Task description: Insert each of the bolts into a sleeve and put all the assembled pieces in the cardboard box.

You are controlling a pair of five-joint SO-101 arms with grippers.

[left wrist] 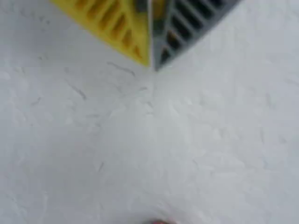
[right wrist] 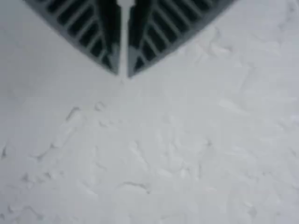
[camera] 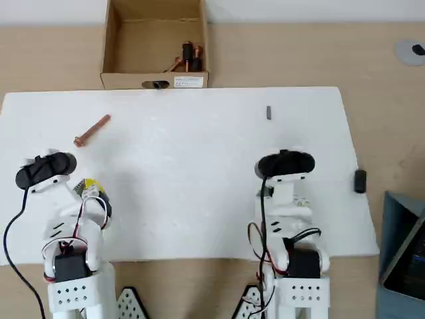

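A copper bolt lies on the white foam board, far left. A small grey piece lies near the board's far edge, right of centre. The cardboard box behind the board holds assembled copper and black pieces. My left gripper, one yellow finger and one grey, is shut with nothing in it just above the bare board; in the high view its arm sits at the near left. My right gripper, dark fingers nearly touching, is shut and holds nothing; its arm sits at the near right.
A small black object rests on the board's right edge. A dark device stands at the table's right. A grey disc lies at the far right corner. The board's middle is bare foam.
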